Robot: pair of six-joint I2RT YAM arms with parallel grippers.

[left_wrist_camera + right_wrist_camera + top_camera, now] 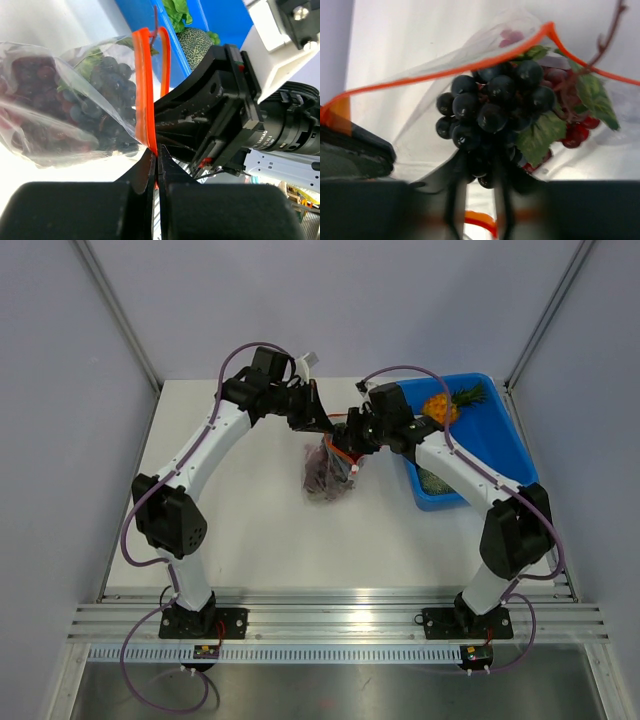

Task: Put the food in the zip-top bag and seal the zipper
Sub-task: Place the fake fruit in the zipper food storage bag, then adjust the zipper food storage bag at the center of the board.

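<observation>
Left claw (325, 426) and right claw (349, 445) sit nose to nose over the white worktop (250, 530) in the top view. The zip-top bag (328, 476) is bunched just below them with dark stuff inside. One blue bin (495, 440) on the right holds one pineapple (440, 407).

Left wrist view: left claw is clamped tight on the orange-red zipper (142, 90). Its two strips stand apart, so the mouth's unsealed. There's white print on the other arm's camera lens (295, 135), too small to read. The bin also holds one melon (195, 42) and one leafy piece (177, 10).

Right wrist view: right claw is a blur, so can't tell if it's gripping. Inside the clear crinkly bag are one dark grape bunch (490, 110) and one red grape bunch (575, 132), plus green leaves (540, 135).
</observation>
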